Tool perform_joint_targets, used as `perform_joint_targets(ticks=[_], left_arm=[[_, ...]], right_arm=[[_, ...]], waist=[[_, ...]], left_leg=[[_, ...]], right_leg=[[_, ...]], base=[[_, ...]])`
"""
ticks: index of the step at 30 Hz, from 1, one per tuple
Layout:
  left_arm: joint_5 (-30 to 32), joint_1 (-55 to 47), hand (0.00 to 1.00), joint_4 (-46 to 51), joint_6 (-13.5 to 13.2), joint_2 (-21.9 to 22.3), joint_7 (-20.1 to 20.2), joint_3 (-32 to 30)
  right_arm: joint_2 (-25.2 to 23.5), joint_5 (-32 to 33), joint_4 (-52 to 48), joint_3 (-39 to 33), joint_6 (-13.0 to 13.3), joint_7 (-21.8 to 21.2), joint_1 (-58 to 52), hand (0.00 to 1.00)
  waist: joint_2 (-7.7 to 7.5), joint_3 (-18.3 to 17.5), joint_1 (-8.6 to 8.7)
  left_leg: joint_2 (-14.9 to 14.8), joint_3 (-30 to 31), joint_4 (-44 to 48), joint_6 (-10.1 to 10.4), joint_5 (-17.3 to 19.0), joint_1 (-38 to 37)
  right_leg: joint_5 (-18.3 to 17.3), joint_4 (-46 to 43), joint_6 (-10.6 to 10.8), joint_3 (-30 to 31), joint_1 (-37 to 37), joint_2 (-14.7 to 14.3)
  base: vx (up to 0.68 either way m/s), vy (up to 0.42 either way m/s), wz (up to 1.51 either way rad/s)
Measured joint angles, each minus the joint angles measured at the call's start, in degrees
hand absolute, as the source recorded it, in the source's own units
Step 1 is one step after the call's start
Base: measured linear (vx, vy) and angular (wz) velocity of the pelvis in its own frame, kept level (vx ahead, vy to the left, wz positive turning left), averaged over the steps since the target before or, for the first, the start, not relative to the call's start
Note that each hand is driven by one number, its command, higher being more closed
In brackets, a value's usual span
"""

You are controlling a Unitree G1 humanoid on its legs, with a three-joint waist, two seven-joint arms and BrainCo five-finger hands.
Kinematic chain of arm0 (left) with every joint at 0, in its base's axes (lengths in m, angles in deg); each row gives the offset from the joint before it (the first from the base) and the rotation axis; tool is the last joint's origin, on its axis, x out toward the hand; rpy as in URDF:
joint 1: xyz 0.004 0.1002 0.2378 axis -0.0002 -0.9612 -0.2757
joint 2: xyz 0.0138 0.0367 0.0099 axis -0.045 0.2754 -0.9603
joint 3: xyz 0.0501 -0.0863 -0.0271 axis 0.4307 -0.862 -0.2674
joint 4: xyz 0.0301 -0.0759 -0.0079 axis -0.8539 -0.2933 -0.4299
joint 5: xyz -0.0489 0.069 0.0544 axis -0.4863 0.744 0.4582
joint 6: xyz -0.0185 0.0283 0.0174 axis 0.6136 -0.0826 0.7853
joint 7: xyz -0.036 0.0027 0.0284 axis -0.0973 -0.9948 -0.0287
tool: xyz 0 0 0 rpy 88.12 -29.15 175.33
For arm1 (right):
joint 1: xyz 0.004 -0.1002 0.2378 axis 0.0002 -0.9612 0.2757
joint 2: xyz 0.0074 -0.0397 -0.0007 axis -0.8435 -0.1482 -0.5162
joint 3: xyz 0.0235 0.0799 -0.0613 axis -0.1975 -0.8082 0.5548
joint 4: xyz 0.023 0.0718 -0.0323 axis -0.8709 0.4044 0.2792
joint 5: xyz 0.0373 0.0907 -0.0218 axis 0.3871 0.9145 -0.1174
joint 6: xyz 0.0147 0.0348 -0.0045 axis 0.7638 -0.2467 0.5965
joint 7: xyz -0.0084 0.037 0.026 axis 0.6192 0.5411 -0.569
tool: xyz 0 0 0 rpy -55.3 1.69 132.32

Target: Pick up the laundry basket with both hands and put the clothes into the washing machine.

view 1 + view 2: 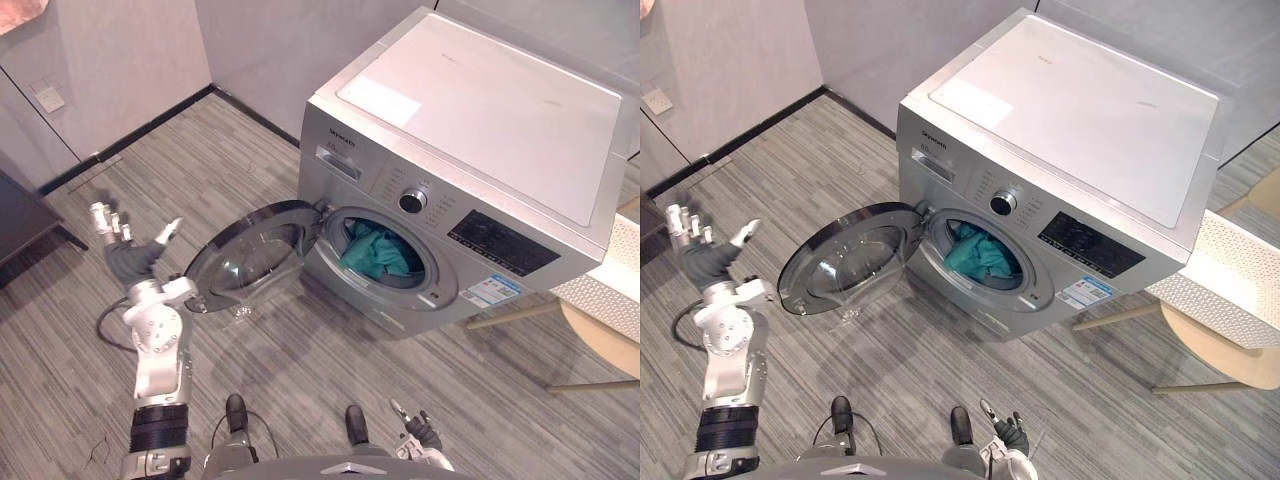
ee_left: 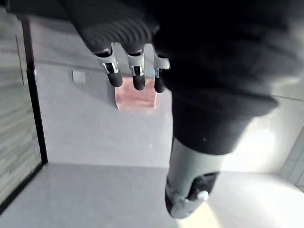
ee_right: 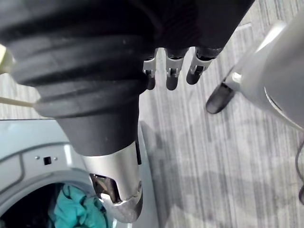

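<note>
Clothes: teal bundle (image 1: 375, 255) lies inside the drum, at the open mouth of the washer (image 1: 480, 110); neither of my hands touches it.
Washer: silver front-loader standing on the striped floor (image 1: 320, 370).
Door: round glass door (image 1: 250, 255) is swung wide open to my left.
Left hand: my left hand (image 1: 128, 255) is raised near the door's outer rim; its fingers (image 2: 137, 78) are straight and spread, the thumb is apart, and it holds nothing.
Right hand: my right hand (image 1: 422, 432) is low in front of the washer, well apart from it; its fingers (image 3: 172, 76) are relaxed and empty.
Basket: a white perforated basket (image 1: 1225, 270) rests on a tan stool (image 1: 1220, 350) right of the washer.
</note>
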State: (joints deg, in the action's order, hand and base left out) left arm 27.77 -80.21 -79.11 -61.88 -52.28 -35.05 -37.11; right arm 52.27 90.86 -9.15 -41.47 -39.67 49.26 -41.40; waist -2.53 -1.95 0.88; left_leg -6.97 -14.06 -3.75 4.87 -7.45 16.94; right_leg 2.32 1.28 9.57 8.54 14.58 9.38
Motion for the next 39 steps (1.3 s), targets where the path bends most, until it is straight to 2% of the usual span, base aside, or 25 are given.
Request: perform_joint_targets(ticks=[3,4,5,7,8,9,12,13,16,19,22,24,26,29,30,31,33,34,35,37,39], left_arm=[[-0.1,5.23,0.0,-11.16,0.28,-6.66,-2.05,-6.92],[-0.33,7.75,0.0,-15.69,0.79,-10.58,-2.65,-8.94],[-0.64,9.0,0.0,-18.01,0.9,-12.58,-2.82,-9.86],[-1.69,13.96,0.0,-26.48,1.32,-20.37,-3.65,-11.83],[-2.1,15.22,0.0,-28.78,1.29,-22.28,-3.61,-11.9],[-4.54,18.97,0.0,-35.56,1.0,-26.67,-3.18,-11.88],[-9.93,26.13,0.0,-46.54,1.07,-32.11,-0.63,-10.98],[-11.65,30.23,0.0,-51.15,1.2,-34.71,0.53,-8.95],[-10.56,35.6,0.0,-55.18,3.17,-36.9,3.69,-4.11],[-7.9,37.69,0.0,-58.24,4.6,-36.27,6.17,-0.07],[-7.62,39.4,0.0,-60.09,5.27,-32.0,7.73,1.86],[-6.81,38.72,0.0,-60.08,5.34,-29.7,8.42,3.09],[-6.77,36.34,0.0,-59.2,5.11,-26.72,9.07,3.37],[-6.71,28.83,0.0,-55.89,4.83,-20.33,9.04,7.35],[-6.8,25.64,0.0,-54.74,4.91,-16.87,9.05,10.35],[-6.8,22.41,0.0,-54.43,5.32,-12.23,9.48,16.94],[-6.82,19.67,0.0,-54.42,5.44,-8.79,10.48,24.35],[-6.82,16.73,0.0,-53.71,5.68,-5.41,12.7,34.58],[-6.84,15.37,0.0,-52.4,5.7,-4.37,13.54,38.51],[-6.75,11.76,0.0,-46.06,5.73,-3.27,19.24,55.19],[-6.87,10.44,0.0,-41.47,5.72,-2.53,24.31,64.37]], right_arm=[[0.49,-2.06,0.02,0.29,-0.31,-1.2,-0.41,0.0],[0.48,-2.06,0.02,0.47,-0.37,-2.05,-0.82,0.0],[0.52,-2.05,0.01,0.63,-0.37,-2.27,-1.01,0.0],[0.82,-2.01,0.03,1.59,-0.39,-2.48,-1.58,0.0],[0.83,-1.98,0.04,1.74,-0.4,-2.52,-1.7,0.0],[0.94,-1.92,0.07,2.27,-0.39,-3.04,-1.73,0.0],[0.96,-1.82,0.02,2.64,-0.4,-4.5,-1.7,0.0],[1.08,-1.51,0.01,3.76,-0.38,-4.52,-1.57,0.0],[1.07,-1.12,-0.92,5.14,-0.39,-4.62,-0.9,0.0],[1.08,-0.74,-2.3,7.29,-0.36,-4.96,-0.25,0.0],[0.77,-0.75,-2.2,8.8,-0.45,-4.97,0.27,0.0],[0.85,-0.76,-2.18,8.76,-1.01,-4.94,0.9,0.0],[0.8,-0.78,-2.19,8.66,-1.36,-4.94,1.39,0.0],[0.78,-0.8,-2.22,6.46,-1.84,-4.8,3.96,0.0],[0.82,-0.78,-2.17,5.61,-2.01,-4.65,4.67,0.0],[0.64,-0.78,-2.18,4.2,-2.08,-4.54,5.04,0.0],[0.4,-0.78,-2.19,3.47,-2.06,-4.45,5.01,0.0],[0.21,-0.76,-2.13,3.45,-2.08,-4.42,4.96,0.0],[0.01,-0.73,-2.01,3.44,-2.14,-4.4,4.92,0.0],[-1.73,0.27,-0.67,2.25,-2.42,-4.39,4.53,0.0],[-2.2,1.09,0.39,1.64,-2.65,-4.39,4.02,0.0]], waist=[[-0.84,1.11,-0.14],[-1.72,1.62,-0.23],[-2.16,1.85,-0.31],[-3.51,2.76,-0.27],[-3.83,2.94,-0.27],[-4.66,3.68,-0.24],[-6.33,5.07,0.02],[-7.67,5.81,0.2],[-9.37,6.73,0.99],[-9.7,7.79,2.34],[-10.17,8.16,3.03],[-10.31,8.67,2.88],[-10.82,9.07,2.8],[-10.39,10.02,1.88],[-10.23,10.04,2.01],[-10.19,10.06,2.4],[-10.2,10.02,2.74],[-10.21,9.94,3.19],[-10.2,9.94,3.32],[-9.64,9.82,3.5],[-8.39,9.44,3.61]], left_leg=[[-0.74,-0.04,-1.12,0.4,-0.4,1.6],[-1.09,-0.03,-1.13,0.71,-0.63,2.65],[-1.33,-0.02,-1.14,0.91,-0.77,3.23],[-2.67,0.06,-1.17,1.87,-1.88,5.57],[-3.07,0.06,-1.17,2.17,-2.14,6.11],[-4.14,-0.04,-1.18,2.92,-3.07,7.06],[-5.68,-0.21,-1.19,3.45,-3.81,8.09],[-6.55,-0.49,-1.19,3.79,-4.22,8.99],[-8.23,-1.16,-1.19,4.17,-5.02,11.36],[-9.77,-1.75,-1.17,4.39,-5.37,11.97],[-10.61,-1.68,-1.16,4.27,-5.25,12.0],[-10.61,-1.62,-1.15,4.37,-5.32,11.92],[-9.61,-1.81,-0.97,4.5,-5.81,11.67],[-9.39,-3.4,-0.83,4.55,-6.22,9.41],[-8.95,-3.52,-0.95,4.53,-6.19,8.69],[-8.22,-3.6,-1.16,4.33,-6.06,8.19],[-7.36,-3.59,-1.17,4.06,-5.86,7.96],[-6.15,-3.57,-1.18,3.7,-5.63,7.89],[-5.61,-3.58,-1.17,3.53,-5.52,7.84],[-3.82,-3.69,-1.16,3.03,-5.2,6.71],[-2.79,-3.48,-1.16,2.23,-4.61,4.71]], right_leg=[[0.59,0.25,0.14,0.06,2.01,-0.61],[0.63,0.35,0.15,0.07,3.22,-0.96],[0.63,0.37,0.16,0.06,3.83,-1.23],[1.22,0.63,-0.31,0.01,6.27,-2.72],[1.44,0.81,-0.41,0.01,6.77,-3.13],[2.33,1.49,-0.79,0.15,7.59,-4.18],[3.67,2.66,-1.5,0.45,8.37,-5.67],[4.62,3.02,-1.74,0.96,9.51,-6.53],[7.44,3.3,-2.08,1.68,12.43,-8.29],[10.43,3.32,-2.22,1.78,13.85,-9.53],[11.87,3.33,-2.32,1.9,14.36,-10.5],[11.69,3.34,-2.31,2.05,14.43,-10.55],[8.88,3.34,-2.48,1.99,14.09,-9.68],[8.12,3.34,-2.24,3.26,13.02,-9.27],[7.72,3.34,-2.2,3.23,12.33,-8.85],[7.37,3.34,-1.8,3.04,11.57,-8.14],[7.08,3.34,-1.42,2.8,11.24,-7.34],[6.81,3.33,-1.05,2.84,11.21,-6.24],[6.76,3.33,-0.8,2.88,11.21,-5.64],[6.53,3.32,0.06,2.86,9.99,-3.9],[5.86,3.32,0.73,2.18,7.53,-2.82]], base=[[-0.08,-0.022,-0.05],[-0.11,-0.036,-0.07],[-0.1,-0.049,-0.12],[-0.09,-0.055,-0.12],[-0.1,-0.077,-0.18],[-0.08,-0.073,-0.17],[-0.08,-0.076,-0.19],[-0.07,-0.063,-0.18],[-0.08,-0.046,-0.27],[-0.09,-0.024,-0.3],[-0.1,-0.018,-0.18],[-0.08,-0.014,-0.04],[-0.06,-0.016,0.04],[-0.08,-0.011,-0.16],[-0.09,0.014,0.03],[-0.09,0.022,0.13],[-0.06,0.039,0.15],[-0.05,0.053,0.1],[-0.05,0.067,0.12],[-0.03,0.059,0.13],[0.0,0.037,0.17]])
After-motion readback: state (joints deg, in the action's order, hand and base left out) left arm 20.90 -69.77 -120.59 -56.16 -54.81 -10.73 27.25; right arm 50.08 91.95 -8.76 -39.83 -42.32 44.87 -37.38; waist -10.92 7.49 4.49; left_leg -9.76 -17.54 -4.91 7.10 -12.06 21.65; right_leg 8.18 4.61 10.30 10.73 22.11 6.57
